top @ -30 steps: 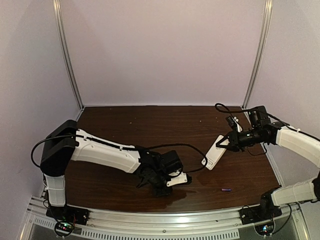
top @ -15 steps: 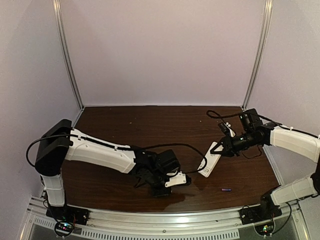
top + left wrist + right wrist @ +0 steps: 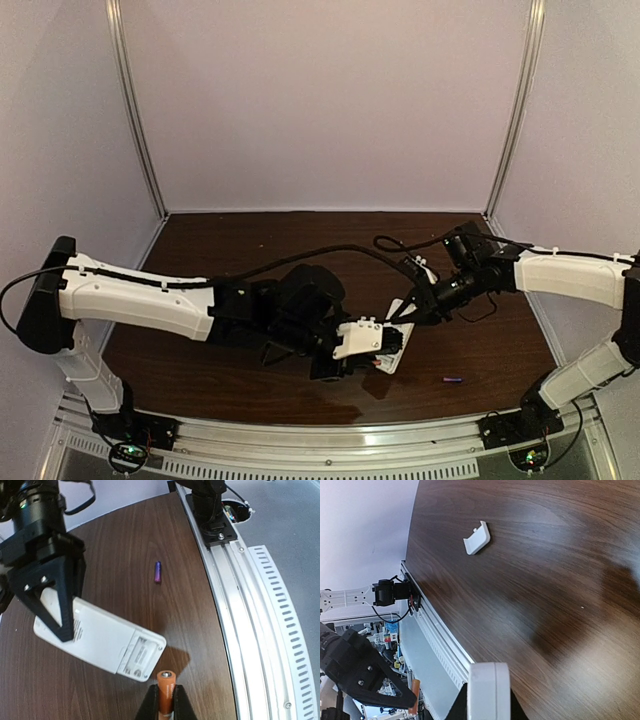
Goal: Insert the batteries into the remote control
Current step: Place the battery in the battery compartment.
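While compartment [image 3: 141, 655] gapes — left fingers [image 3: 150, 706] clamp orange battery [image 3: 166, 686] | right fingers [image 3: 70, 595] clamp remote [image 3: 100, 639]

light: soft overhead | shadows: faint | glare: table [image 3: 250, 250] sheen | focus: sharp

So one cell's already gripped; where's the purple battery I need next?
In the top view the purple battery lies loose on the table, front right, near the rail, right of the remote control.
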